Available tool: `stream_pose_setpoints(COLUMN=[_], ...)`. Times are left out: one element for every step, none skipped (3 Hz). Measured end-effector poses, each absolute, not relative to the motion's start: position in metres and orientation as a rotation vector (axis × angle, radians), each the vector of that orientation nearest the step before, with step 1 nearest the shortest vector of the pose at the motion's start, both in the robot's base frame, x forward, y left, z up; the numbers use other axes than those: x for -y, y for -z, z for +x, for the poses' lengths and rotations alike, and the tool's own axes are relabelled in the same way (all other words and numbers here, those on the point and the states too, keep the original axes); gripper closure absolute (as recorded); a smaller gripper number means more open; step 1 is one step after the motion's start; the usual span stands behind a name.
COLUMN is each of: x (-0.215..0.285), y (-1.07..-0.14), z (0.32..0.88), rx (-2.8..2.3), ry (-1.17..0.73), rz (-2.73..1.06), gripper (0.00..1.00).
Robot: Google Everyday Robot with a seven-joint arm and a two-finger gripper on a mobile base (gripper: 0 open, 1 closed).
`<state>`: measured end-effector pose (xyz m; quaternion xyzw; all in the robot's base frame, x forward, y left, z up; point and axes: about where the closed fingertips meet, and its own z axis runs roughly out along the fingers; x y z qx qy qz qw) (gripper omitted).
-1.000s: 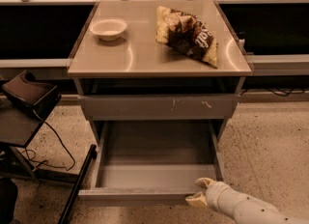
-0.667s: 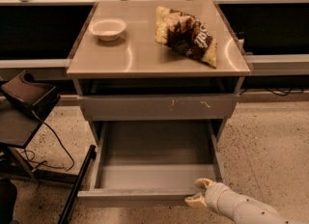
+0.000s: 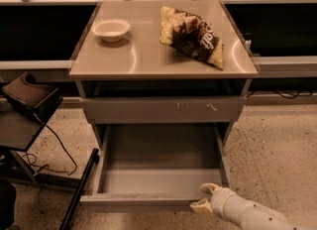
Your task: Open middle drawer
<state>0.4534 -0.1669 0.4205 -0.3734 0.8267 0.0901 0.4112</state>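
The middle drawer (image 3: 158,201) is pulled far out from the grey cabinet, and its shallow inside shows with nothing in it. My gripper (image 3: 205,198) is at the bottom right, at the right end of the drawer's front panel. One pale fingertip (image 3: 211,189) is inside the drawer and the other is outside, parted over the panel's top edge. Above it, the taller grey front with white scratch marks (image 3: 163,110) is pushed in.
The cabinet top (image 3: 143,55) bears a white bowl (image 3: 111,28) and a chip bag (image 3: 192,36). A dark chair (image 3: 27,102) with a cable stands at the left. A black bar (image 3: 79,189) leans beside the drawer's left side. Speckled floor lies at the right.
The drawer front and my gripper have crept slightly toward the camera. Nothing else has moved.
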Motion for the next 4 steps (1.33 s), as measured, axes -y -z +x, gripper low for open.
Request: stream_pose_setpoints(x=[0.1669, 0.1669, 0.1668, 0.1668], y=[-0.4204, -0.4204, -0.4204, -0.4204], z=[0.4534, 0.4534, 0.4534, 0.4534], rx=[-2.080, -2.080, -2.080, -2.080], ry=[-0.227, -0.227, -0.227, -0.227], rz=[-0.940, -0.940, -0.940, -0.940], gripper=[0.34, 0.11, 0.00, 0.00])
